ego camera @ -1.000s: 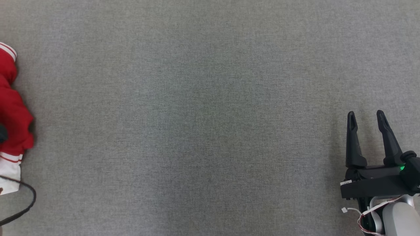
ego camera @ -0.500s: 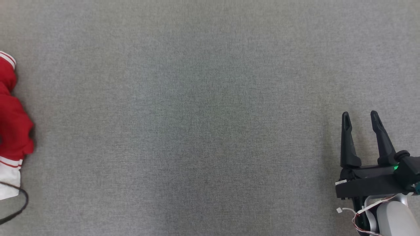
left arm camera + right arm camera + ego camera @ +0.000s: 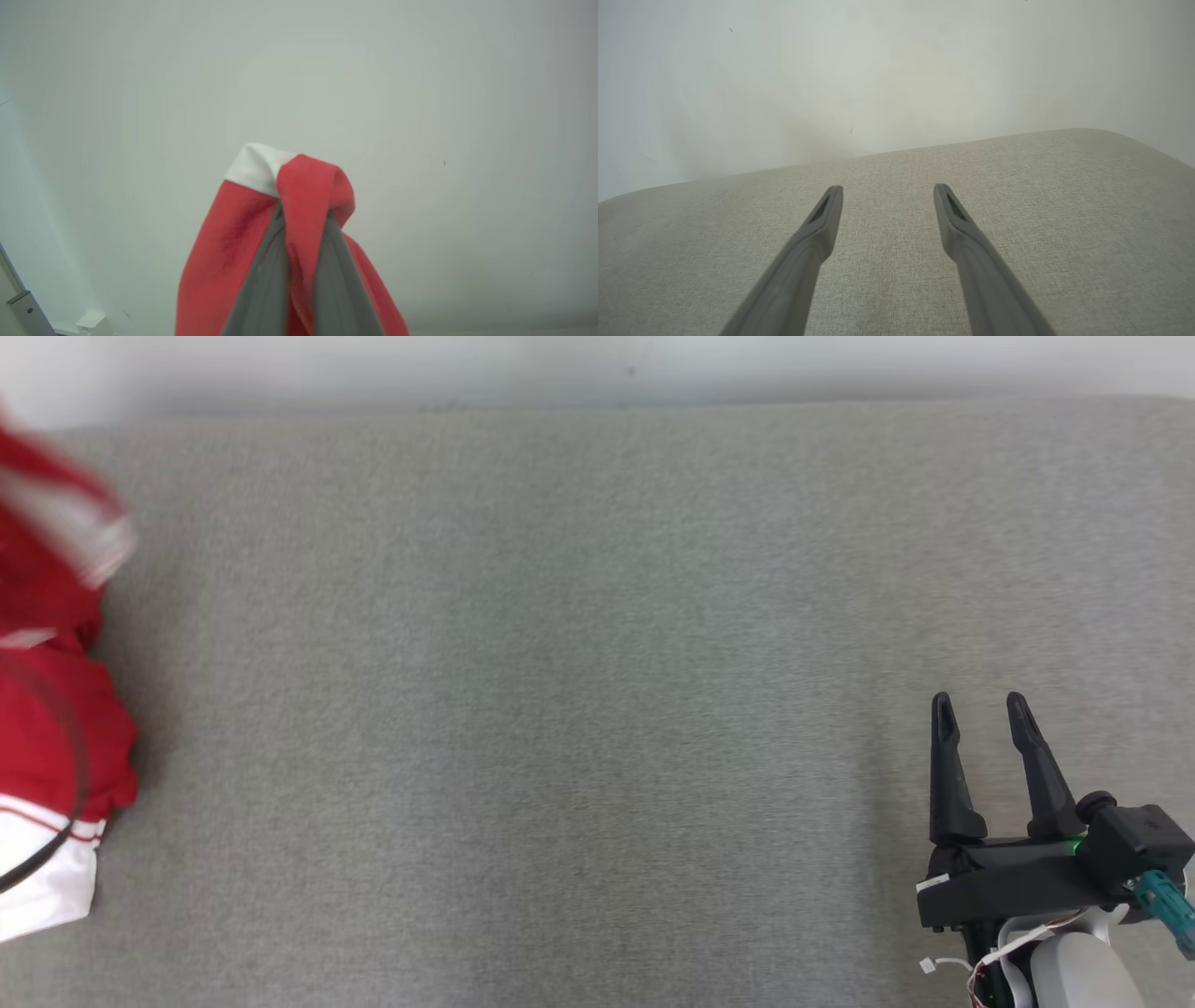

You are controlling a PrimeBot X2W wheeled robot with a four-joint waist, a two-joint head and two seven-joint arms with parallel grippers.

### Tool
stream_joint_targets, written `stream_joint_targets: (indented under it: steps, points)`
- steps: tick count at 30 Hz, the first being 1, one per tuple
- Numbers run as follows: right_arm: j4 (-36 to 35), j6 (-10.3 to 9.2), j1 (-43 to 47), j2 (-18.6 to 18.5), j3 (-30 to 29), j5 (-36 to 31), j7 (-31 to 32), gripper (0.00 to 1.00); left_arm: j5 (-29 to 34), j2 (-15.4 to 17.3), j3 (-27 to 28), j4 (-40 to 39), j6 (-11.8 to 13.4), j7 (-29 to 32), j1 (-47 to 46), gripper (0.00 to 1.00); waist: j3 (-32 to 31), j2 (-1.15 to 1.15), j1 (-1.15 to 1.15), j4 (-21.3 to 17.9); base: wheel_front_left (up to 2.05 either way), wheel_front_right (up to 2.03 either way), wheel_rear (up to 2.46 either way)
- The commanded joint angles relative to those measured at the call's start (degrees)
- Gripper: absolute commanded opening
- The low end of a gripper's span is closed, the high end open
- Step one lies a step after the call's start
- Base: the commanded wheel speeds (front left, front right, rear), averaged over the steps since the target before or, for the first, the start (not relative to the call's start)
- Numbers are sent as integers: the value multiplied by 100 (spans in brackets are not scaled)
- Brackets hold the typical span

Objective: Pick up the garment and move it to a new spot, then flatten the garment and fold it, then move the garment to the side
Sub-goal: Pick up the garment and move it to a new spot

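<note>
Left gripper (image 3: 301, 219) is clamped shut on a fold of the red jersey (image 3: 224, 247), with cloth bunched over my fingertips. The jersey is at the far left edge of the grey mat (image 3: 560, 709); it's blurred, so I can't read its long axis. Right gripper (image 3: 978, 702) has its fingers apart and empty, well off to the right. The open mat lies to my right, so I'd say the left arm carries it that way.

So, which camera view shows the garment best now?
The left wrist view: the garment is close, red with a white patch, pinched in the shut left end effector. The head view catches it at the left edge, cropped and partly blurred.
</note>
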Motion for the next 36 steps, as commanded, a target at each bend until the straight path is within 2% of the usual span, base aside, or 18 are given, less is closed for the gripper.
stream_joint_targets:
  steps: [1,6,10,16,21,26,32,36]
  points:
    - [-6,-12,34,33,-11,29,-14,100,-18,-144,-121,-197,-37,61,-157,0,-202,0,1,-188,0,0,0]
    - [18,-12,79,117,70,98,-13,100,57,-611,-760,-821,-96,369,-578,0,-335,0,1,-591,0,0,0]
    - [41,-12,107,150,114,161,-14,100,52,-1049,-1265,-1017,-143,532,-781,0,-380,0,1,-1026,0,0,0]
    - [56,-12,175,174,36,210,-14,100,-79,-1794,-1946,-819,-182,510,-798,0,-400,0,1,-1605,0,0,0]
    - [42,-12,174,181,26,258,-15,100,-273,-2110,-2433,-399,-178,309,-523,0,-326,0,1,-1858,0,0,0]
    - [37,-12,204,181,-74,240,-14,100,-635,-2188,-2776,32,-6,-12,32,0,-266,0,1,-1841,0,0,0]
    - [37,-12,188,178,-124,149,-14,100,-932,-2199,-2907,526,297,-439,912,0,-174,0,1,-1547,0,0,0]
    - [51,-12,149,179,-140,107,-15,100,-1006,-2171,-2927,794,359,-615,1381,0,-153,0,1,-1365,0,0,0]
